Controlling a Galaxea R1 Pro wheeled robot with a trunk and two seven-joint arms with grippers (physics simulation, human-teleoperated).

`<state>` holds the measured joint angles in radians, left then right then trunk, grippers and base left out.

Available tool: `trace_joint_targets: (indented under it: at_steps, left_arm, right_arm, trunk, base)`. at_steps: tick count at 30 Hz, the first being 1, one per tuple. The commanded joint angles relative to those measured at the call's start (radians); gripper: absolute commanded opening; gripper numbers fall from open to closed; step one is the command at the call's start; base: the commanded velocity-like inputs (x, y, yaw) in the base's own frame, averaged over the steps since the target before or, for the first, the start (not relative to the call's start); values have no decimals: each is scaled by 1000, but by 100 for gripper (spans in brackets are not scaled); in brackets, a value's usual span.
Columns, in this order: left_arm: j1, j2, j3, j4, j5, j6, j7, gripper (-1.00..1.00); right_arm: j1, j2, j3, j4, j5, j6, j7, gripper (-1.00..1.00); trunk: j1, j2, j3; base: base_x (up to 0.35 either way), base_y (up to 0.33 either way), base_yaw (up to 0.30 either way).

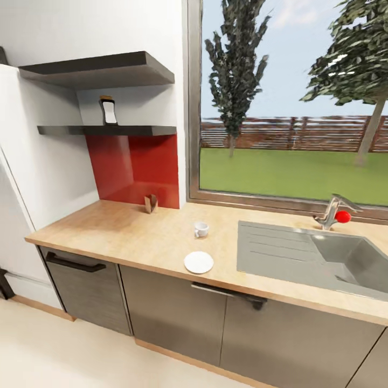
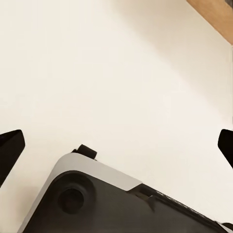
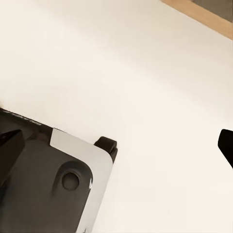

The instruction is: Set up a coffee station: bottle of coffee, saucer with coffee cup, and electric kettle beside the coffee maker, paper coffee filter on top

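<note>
Dark grey cabinet fronts [image 1: 178, 312] stood closest to me in the head view, under the kitchen countertop [image 1: 134, 237]. On that worktop the saucer [image 1: 199, 262] lay near the front edge, and the coffee cup [image 1: 201, 229] stood apart from it at about twelve o'clock, not on it. Well off at ten o'clock from the saucer, a small brownish folded thing [image 1: 150, 203] sat against the red backsplash [image 1: 134, 167]; I could not tell what it was. Above that, the bottle of coffee [image 1: 108, 110] stood on the lower kitchen shelf [image 1: 108, 130]. At three o'clock from the saucer lay the grey sink [image 1: 323, 258] with its tap [image 1: 331, 213].

My left gripper [image 2: 116, 143] hung over pale floor [image 2: 116, 73] and my own base [image 2: 97, 199], fingertips far apart, gripping nothing. My right gripper [image 3: 116, 143] was spread just as wide above the same floor, likewise unladen.
</note>
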<state>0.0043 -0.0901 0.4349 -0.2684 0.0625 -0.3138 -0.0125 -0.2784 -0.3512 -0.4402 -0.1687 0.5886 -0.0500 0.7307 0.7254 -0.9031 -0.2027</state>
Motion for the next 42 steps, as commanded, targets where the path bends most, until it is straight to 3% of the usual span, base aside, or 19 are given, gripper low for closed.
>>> trace_joint_targets:
  at_steps: [1,27,42]
  left_arm:
    - [0,0,-1,-2,7,-1,-1,100]
    - [0,0,-7,-2,7,1,-3,100]
    - [0,0,-7,-2,7,1,-3,100]
  right_arm:
    - [-1,0,-7,0,11,-5,3,100]
    - [-1,0,-2,0,15,-9,1,100]
    - [-1,2,1,1,16,-9,3,100]
  trunk:
    - [1,-1,-1]
    - [1,-1,-1]
    - [1,-1,-1]
  base:
    - [189,273,57]
    - [220,245,4]
    - [24,306,0]
